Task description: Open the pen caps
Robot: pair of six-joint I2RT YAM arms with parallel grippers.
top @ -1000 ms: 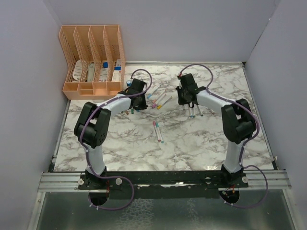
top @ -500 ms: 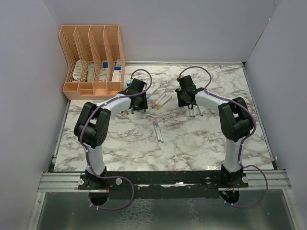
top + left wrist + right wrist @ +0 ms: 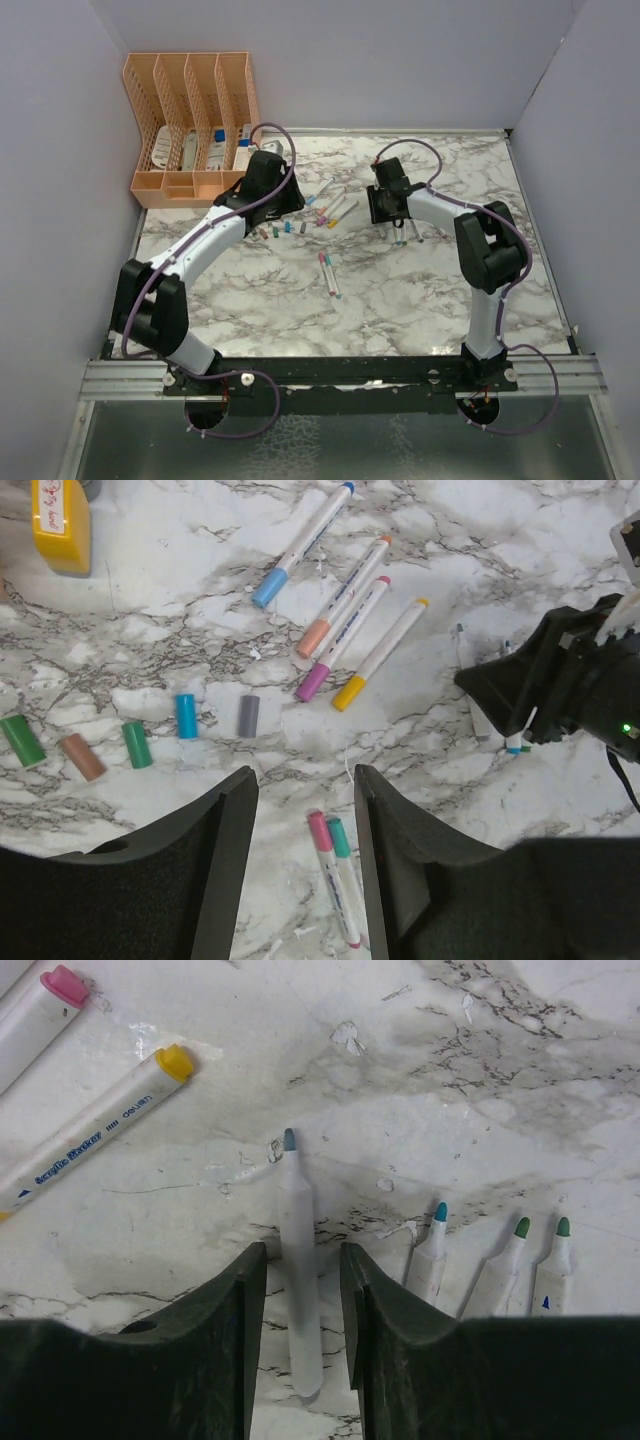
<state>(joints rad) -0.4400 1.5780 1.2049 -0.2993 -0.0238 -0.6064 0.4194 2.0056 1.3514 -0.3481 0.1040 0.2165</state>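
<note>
- Pen caps [image 3: 186, 716]: 5 loose ones are seen in a row on the tabletop [image 3: 420, 290], left of centre in its far half, just beside the left pincer [image 3: 305, 780].
- Nothing is gripped by the left pincer, which is released; the right pincer [image 3: 300, 1250] is released too, a bare pen [image 3: 298, 1300] lying loose between its jaws.
- 4 capped pens [image 3: 345, 640] lie between both pincers, long axes slanted toward the far-right corner, capped ends turned to the left pincer, judged the nearer.
</note>
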